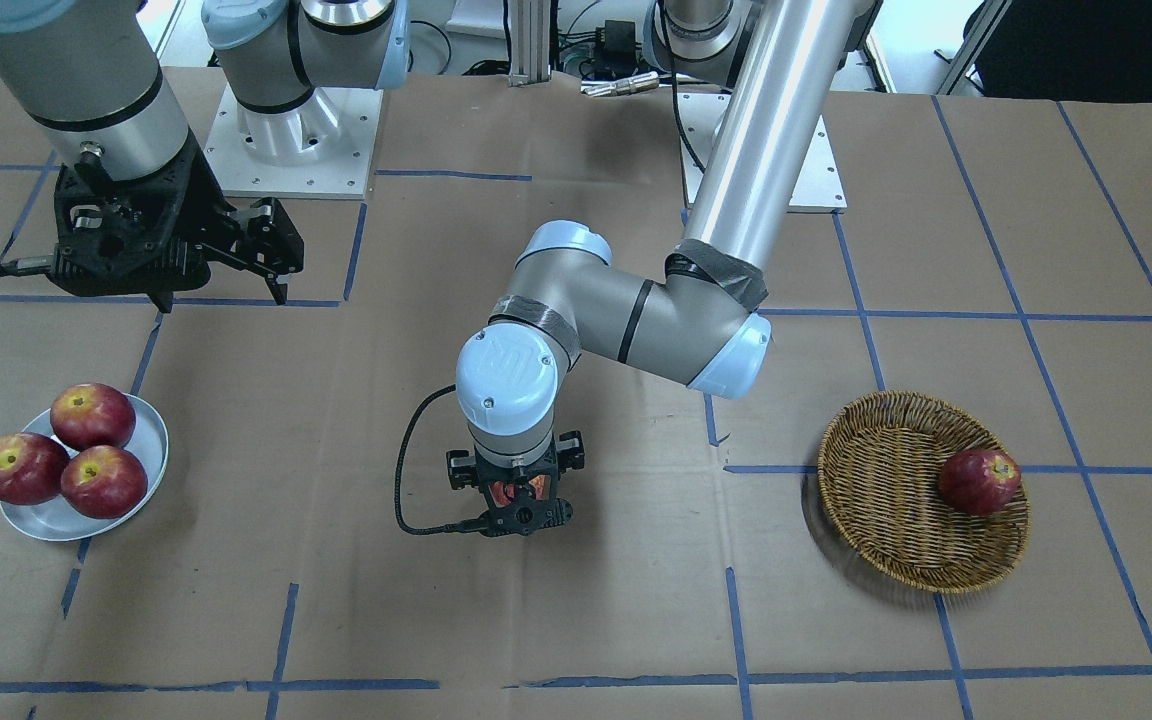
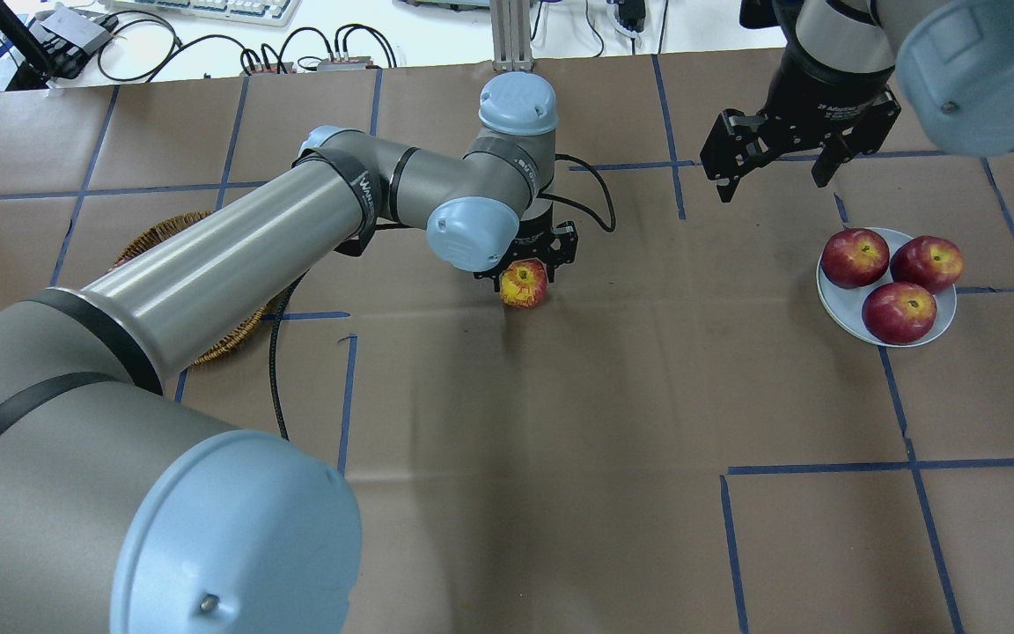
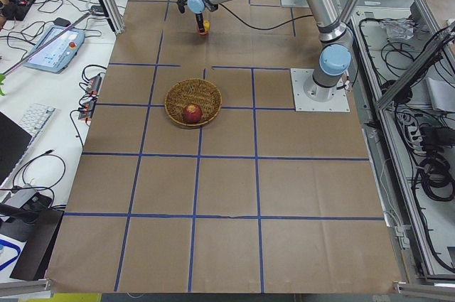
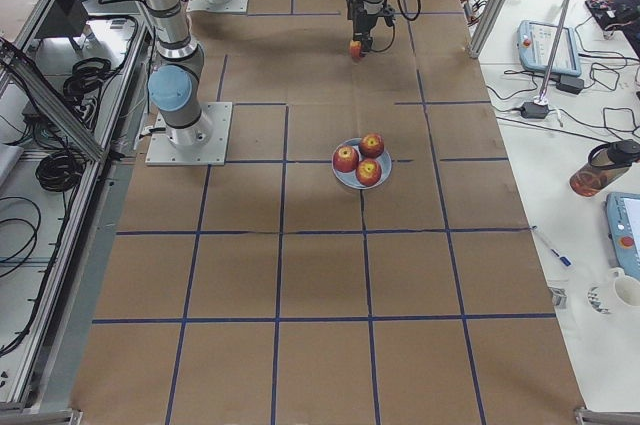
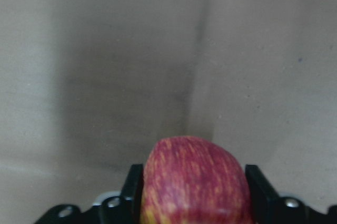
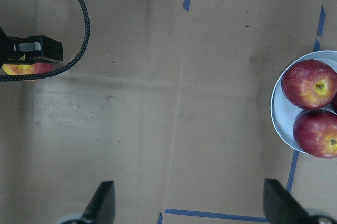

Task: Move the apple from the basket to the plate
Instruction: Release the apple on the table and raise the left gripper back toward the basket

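My left gripper (image 2: pixel 525 275) is opening around the apple (image 2: pixel 524 284), pinkish-red with yellow streaks, over the middle of the table, between basket and plate. The wrist view shows the apple (image 5: pixel 195 182) between both fingers (image 5: pixel 131 192). The wicker basket (image 1: pixel 876 480) holds one darker red apple (image 1: pixel 979 481). The pale plate (image 2: pixel 840 306) holds three dark red apples (image 2: pixel 899 312). My right gripper (image 2: pixel 771 185) is open and empty, hanging over the table behind the plate.
The left arm's long grey link (image 2: pixel 234 255) passes over the basket (image 2: pixel 164 231) and hides most of it in the overhead view. Blue tape lines (image 1: pixel 946 315) grid the brown paper table cover. The arm bases (image 1: pixel 286 130) stand at the robot's edge.
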Controlling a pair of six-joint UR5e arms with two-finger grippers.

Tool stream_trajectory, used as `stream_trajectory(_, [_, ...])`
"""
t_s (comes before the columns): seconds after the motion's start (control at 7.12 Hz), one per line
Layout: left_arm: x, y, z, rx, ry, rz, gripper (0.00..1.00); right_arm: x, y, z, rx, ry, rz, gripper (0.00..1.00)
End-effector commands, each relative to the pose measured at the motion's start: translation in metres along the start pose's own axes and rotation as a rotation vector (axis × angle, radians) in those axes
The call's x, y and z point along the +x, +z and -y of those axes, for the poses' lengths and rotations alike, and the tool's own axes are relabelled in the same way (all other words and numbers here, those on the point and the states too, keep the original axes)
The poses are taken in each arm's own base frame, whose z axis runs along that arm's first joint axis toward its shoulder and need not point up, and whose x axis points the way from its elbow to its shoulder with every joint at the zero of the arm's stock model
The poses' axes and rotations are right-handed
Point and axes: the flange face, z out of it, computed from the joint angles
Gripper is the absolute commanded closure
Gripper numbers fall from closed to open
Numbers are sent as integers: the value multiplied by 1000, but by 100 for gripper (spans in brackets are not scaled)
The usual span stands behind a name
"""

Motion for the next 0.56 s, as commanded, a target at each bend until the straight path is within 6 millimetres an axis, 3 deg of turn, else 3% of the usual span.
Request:
stream_trajectory(0.0, [-48, -74, 11, 41, -15, -27, 1, -1, -1, 0, 8, 7, 2, 0])
stream_trajectory(0.28, [-125, -150, 15, 53, 81, -23, 1, -3, 4, 10, 10, 13, 5, 0])
stream_trajectory(0.42, [-160, -185, 5, 48, 133, -17, 1, -8, 12, 15, 3, 69, 12, 0])
